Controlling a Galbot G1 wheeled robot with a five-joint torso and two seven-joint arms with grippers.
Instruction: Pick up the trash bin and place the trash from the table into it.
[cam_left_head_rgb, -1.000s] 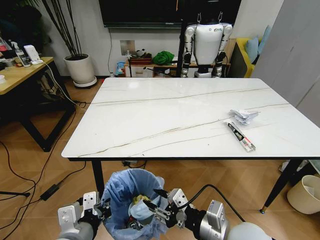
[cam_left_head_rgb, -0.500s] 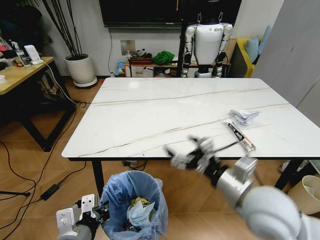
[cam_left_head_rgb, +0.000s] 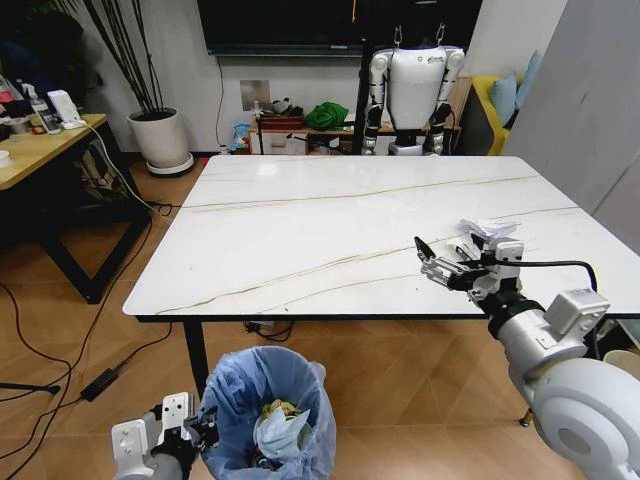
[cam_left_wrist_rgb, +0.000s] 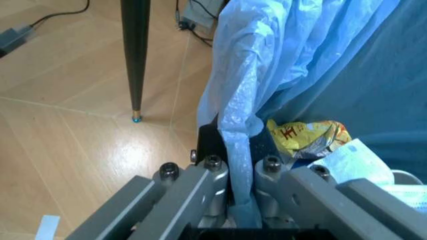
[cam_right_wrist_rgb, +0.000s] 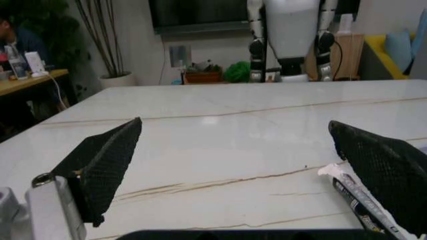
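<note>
The right tool hangs released, jaws spread wide, well above the worktop just beside the long black-white wrapper, with the crumpled white paper beyond it. The left tool is clenched on the trash bin rim's blue liner, holding it below the worktop edge. This looks like the reach for remaining litter; next calls for lowering onto the wrapper and closing.

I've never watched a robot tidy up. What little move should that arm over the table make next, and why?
Probably ease the right gripper, open and empty above the table, to the right and down onto the long black-white wrapper lying just to its right. The left gripper already clamps the trash bin rim.
</note>
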